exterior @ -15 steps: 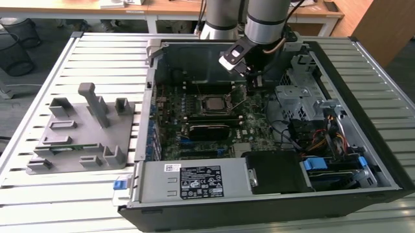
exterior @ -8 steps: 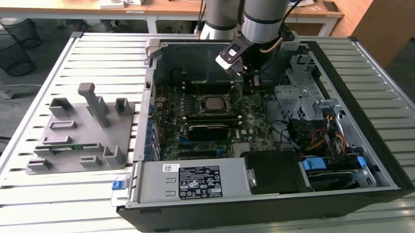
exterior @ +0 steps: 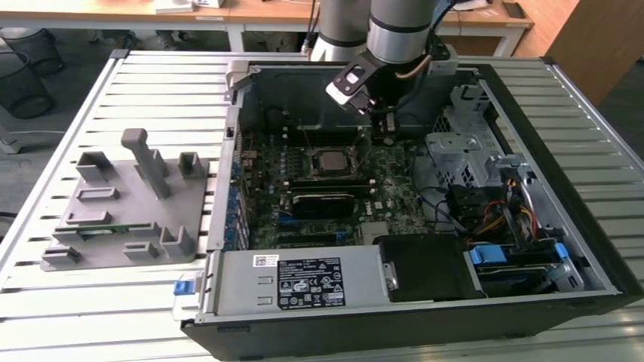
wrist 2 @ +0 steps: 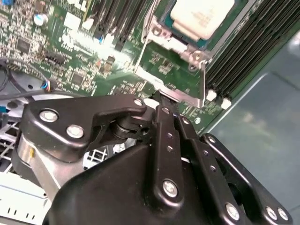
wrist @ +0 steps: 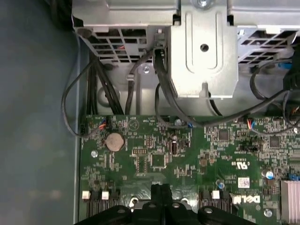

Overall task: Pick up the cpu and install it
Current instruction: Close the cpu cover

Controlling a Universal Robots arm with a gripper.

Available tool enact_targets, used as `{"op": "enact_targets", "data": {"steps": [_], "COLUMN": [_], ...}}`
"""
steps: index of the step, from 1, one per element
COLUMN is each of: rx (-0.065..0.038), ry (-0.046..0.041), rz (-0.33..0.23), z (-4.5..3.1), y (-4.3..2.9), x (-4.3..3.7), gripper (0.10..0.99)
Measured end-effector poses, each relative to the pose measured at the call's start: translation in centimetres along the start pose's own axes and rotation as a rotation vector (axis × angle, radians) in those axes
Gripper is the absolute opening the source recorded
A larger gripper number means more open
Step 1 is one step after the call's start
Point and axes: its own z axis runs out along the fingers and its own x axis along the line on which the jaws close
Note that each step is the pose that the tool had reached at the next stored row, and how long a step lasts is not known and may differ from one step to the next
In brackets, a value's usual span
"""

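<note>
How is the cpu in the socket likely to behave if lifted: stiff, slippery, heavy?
The cpu looks like a flat, rigid plate, so it probably would not bend. Its smooth metal top may be slippery. It seems thin, so likely light, and it sits low within the socket frame, leaving little edge to grip.

The gripper [exterior: 385, 137] hangs near the socketed cpu [exterior: 329, 161].

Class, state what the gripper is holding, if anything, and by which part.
Nothing. The gripper is shut with nothing between its fingers; the cpu lies apart in its socket.
</note>
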Motion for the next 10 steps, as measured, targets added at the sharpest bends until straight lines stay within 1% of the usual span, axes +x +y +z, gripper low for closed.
{"op": "enact_targets", "data": {"steps": [7, 10], "rx": [-0.001, -0.001], "ry": [-0.0003, -0.0003], "rz": [0.000, 0.000], "z": [-0.10, -0.11], "y": [-1.90, -2.28], "x": [-0.01, -0.01], "gripper": [0.106, 0.106]}}
